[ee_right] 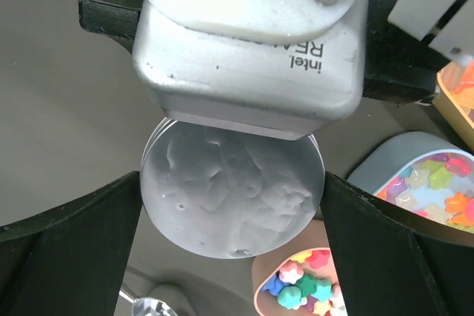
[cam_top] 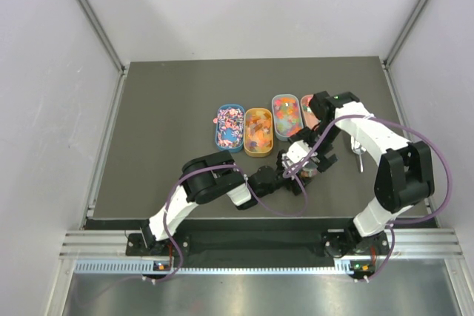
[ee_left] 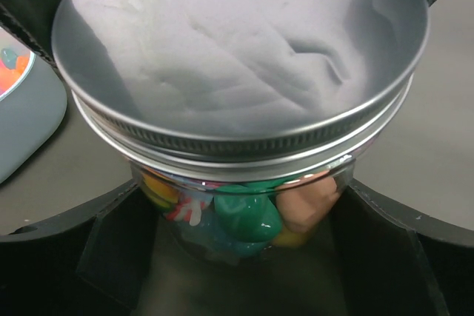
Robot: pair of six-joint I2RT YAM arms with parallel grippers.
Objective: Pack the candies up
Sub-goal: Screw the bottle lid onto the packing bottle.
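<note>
Black fingers of the left end effector are seen on either side of the clear jar, which stands on the dark desk not far from the arm bases. The jaws are spread wide yet appear to be pressed against the jar's wall, so the jar is judged to be gripped and steadied. Candies in green, orange, yellow and red are packed inside it, up to the neck so far as can be told. The metal lid is seated on the jar's mouth; whether it is screwed tight cannot be told.

Directly above, the right end effector is held fully open with the lid between its fingers. Nothing is grasped by it, and contact with the rim cannot be made out. Off to the right, a silver scoop lies on the desk. Farther back, four oval trays are ranged side by side, with more candies in each.

Closing the filled jar is judged to be the step in hand. For the next move, the right fingers would need to be closed squarely on the lid's rim and turned while the jar's body is held by the left, so that the thread is not crossed and the jar is not tipped.
</note>
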